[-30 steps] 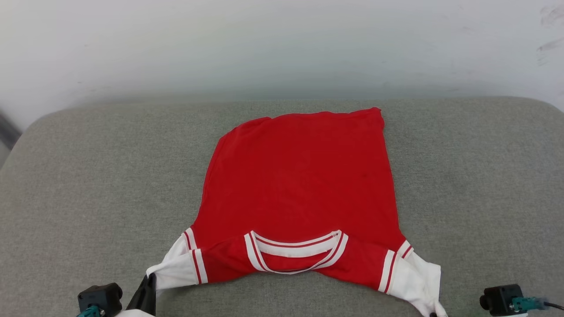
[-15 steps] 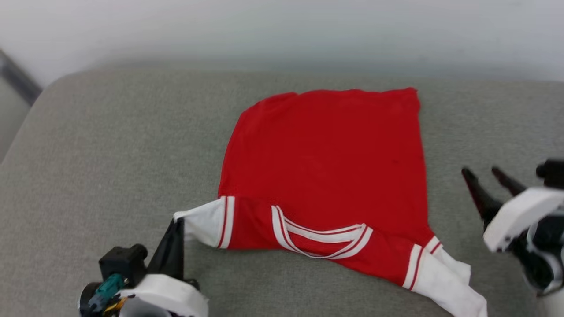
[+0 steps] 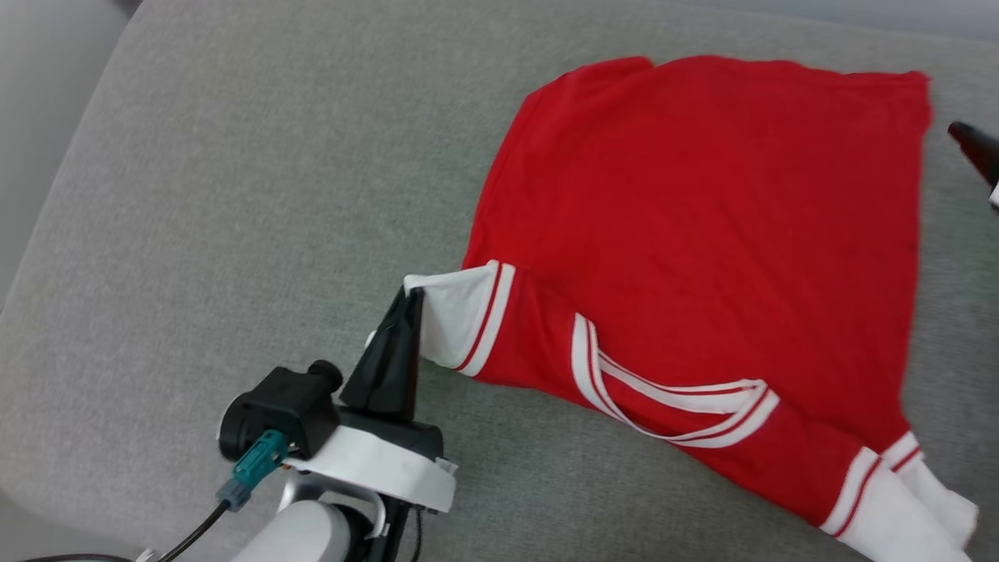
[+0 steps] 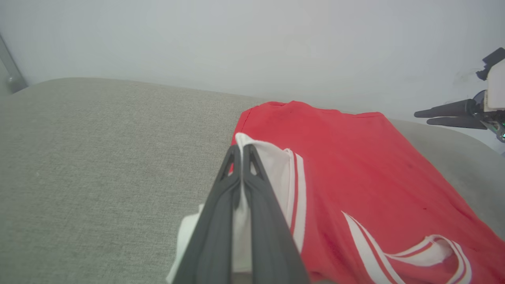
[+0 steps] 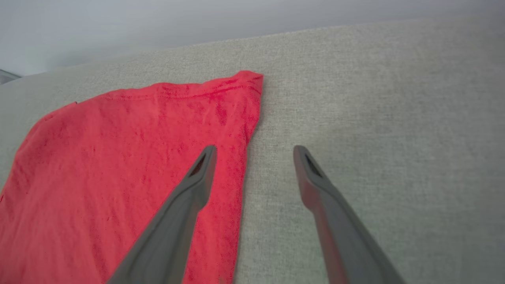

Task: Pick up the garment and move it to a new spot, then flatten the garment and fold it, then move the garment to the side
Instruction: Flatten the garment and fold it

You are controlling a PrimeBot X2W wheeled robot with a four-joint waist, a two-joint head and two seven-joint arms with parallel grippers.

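1. Lying spread on the grey fabric worktop (image 3: 234,195), the garment (image 3: 702,218) shows a plain red side up. Its hem points to the far edge and its striped collar (image 3: 671,390) to the robot.
2. A wide bare area lies on the robot's left of the garment, up to the rounded worktop edge. Beyond the hem and along the right side edge there is bare fabric too.
3. The left pincer (image 3: 406,300) is clenched on the end of the white sleeve (image 3: 456,320), at the near left corner of the garment.
4. The right pincer (image 5: 254,150) is released and grasps nothing. It is near the far right hem corner: one finger over the red cloth just inside the side edge, the other over bare worktop. Whether they touch, I cannot tell.
5. The other sleeve (image 3: 897,523) lies near right, well apart from both pincers.
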